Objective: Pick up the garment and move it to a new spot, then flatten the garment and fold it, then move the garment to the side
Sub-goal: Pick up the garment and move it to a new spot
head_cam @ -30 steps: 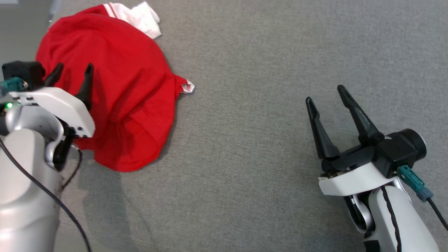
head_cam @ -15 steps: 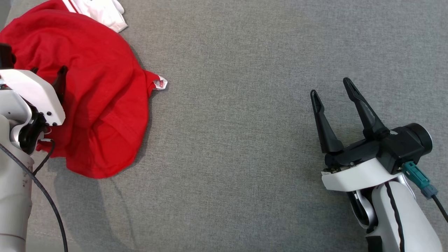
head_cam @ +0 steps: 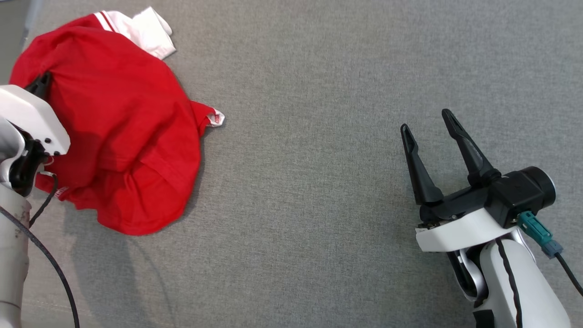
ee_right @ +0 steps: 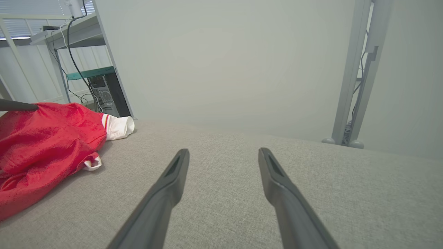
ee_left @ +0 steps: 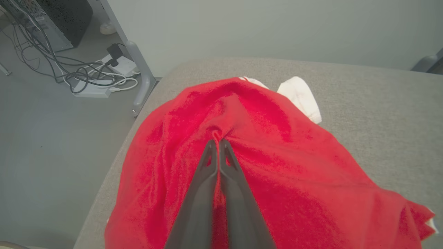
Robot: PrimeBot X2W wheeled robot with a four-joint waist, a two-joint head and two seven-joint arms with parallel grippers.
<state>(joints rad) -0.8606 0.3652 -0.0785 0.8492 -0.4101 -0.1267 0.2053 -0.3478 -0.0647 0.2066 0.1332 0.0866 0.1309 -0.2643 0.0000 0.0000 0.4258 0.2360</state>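
Overhead, the red garment (head_cam: 118,136) lies crumpled at the 10 o'clock part of the grey cloth-covered tabletop (head_cam: 319,182), close to its edge.

Left pincer (ee_left: 218,142): clenched on a pinch of red fabric near the heap's crest. Its two dark fingers are pressed together, with a small pucker of cloth at their tips. In the head view the left arm's white wrist shell (head_cam: 32,118) overlaps the garment's 9 o'clock margin and hides most of that pincer.

Right pincer (head_cam: 426,123): released, fingers spread and grasping nothing. It sits at 4 o'clock, well apart from the garment, tips pointing between 11 and 12 o'clock.

A white cuff (head_cam: 145,29) with red stripes protrudes at the garment's 12 o'clock, and a small white tab (head_cam: 217,119) marks its 3 o'clock edge.

Left wrist view, toward 10 o'clock beyond the tabletop: a cable tangle (ee_left: 93,81), a dark computer tower (ee_left: 62,17) and a grey metal leg (ee_left: 138,58).

Right wrist view, 2 o'clock: grey metal posts (ee_right: 347,86) before a pale wall.
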